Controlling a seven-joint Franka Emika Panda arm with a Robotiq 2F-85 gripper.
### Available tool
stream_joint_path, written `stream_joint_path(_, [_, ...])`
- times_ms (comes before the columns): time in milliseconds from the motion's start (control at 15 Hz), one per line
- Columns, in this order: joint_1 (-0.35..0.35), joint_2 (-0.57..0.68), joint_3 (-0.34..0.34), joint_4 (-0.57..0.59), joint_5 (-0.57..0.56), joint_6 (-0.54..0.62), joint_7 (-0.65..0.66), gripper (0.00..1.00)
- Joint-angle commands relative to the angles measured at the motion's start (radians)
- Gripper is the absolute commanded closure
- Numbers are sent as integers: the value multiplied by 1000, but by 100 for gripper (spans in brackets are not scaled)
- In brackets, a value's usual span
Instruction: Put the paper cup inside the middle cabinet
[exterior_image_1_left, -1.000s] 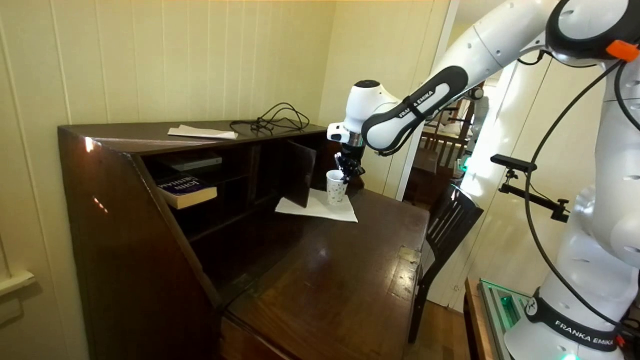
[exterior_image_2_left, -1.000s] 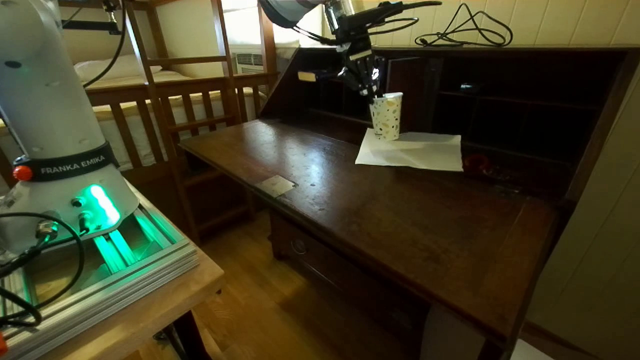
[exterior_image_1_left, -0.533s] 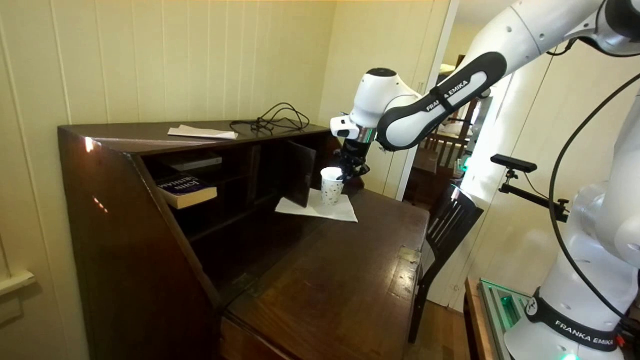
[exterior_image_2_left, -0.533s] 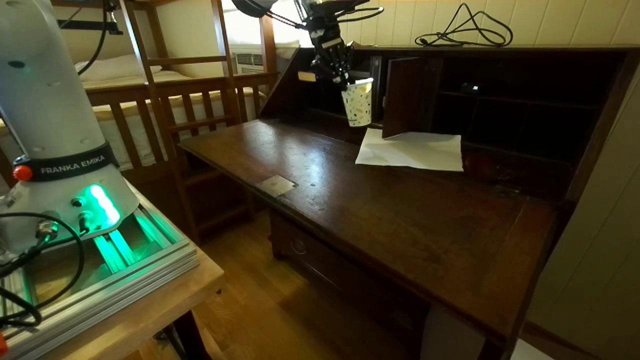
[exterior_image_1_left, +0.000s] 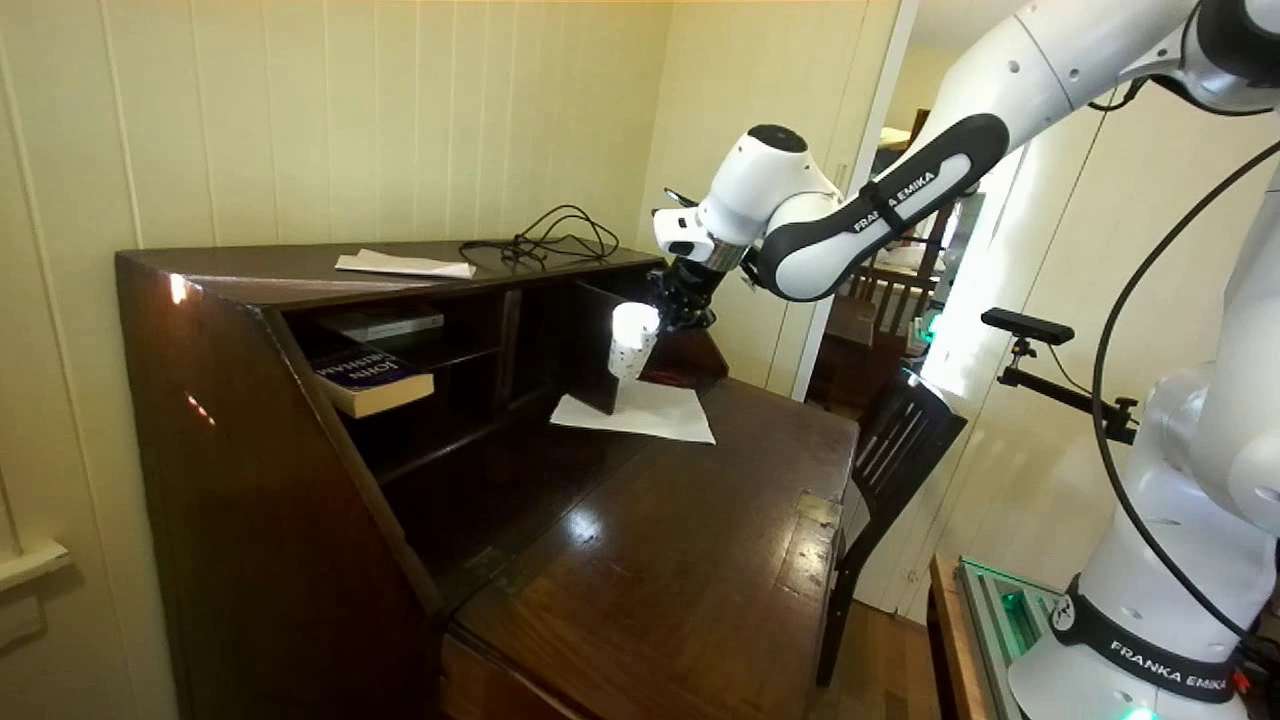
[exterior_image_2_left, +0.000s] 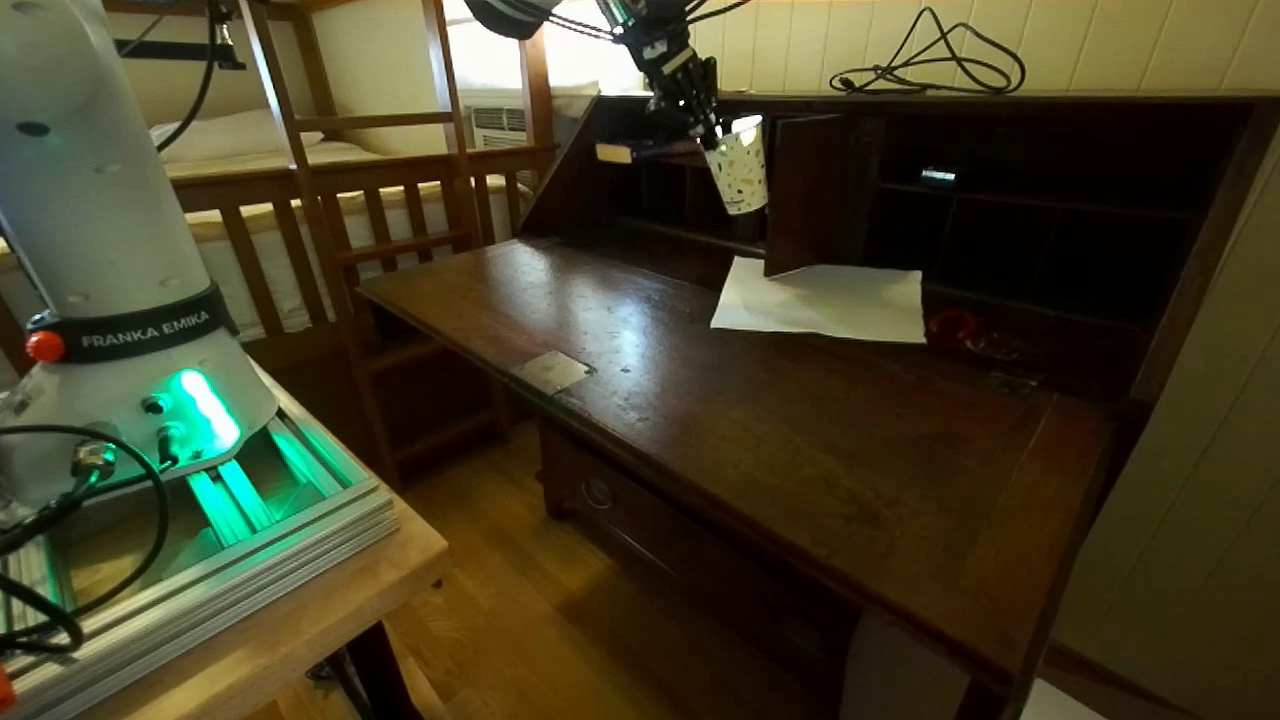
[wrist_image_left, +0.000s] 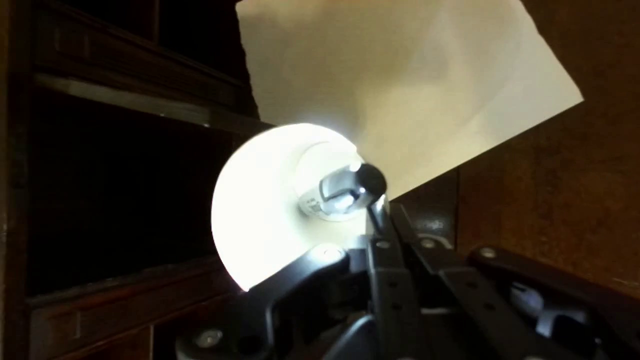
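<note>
While pinching the paper cup (exterior_image_2_left: 740, 177) by its wall with the hand (exterior_image_2_left: 714, 136), holding it tilted above the tabletop (exterior_image_2_left: 720, 410), below and right of the hand in an exterior view.

Paper cup (exterior_image_2_left: 742, 180) sits in gripper (exterior_image_2_left: 712, 136) above desk (exterior_image_1_left: 690, 530); sheet (exterior_image_2_left: 840, 303) lies on desk, book (exterior_image_1_left: 385, 386) in cubby (exterior_image_1_left: 468, 357), cable (exterior_image_1_left: 524, 245) on top ledge (exterior_image_1_left: 290, 284).
</note>
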Motion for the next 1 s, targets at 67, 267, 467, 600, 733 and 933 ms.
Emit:
stream_joint_path(67, [-13,118,7,102,25,105,-33,99])
stream_joint_path(267, [-32,167,41,123,115,146,-112,99])
stream_joint_path(467, [-81,203,113,135,252,181,-242,99])
stream_joint_path(600, [-96,231,129,169,272,171,-265,99])
stream_joint_path(733, [-51,258,66,223,215,143,-209,99])
stream_joint_path(933, [-48,316,44,311,210,116,-215,99])
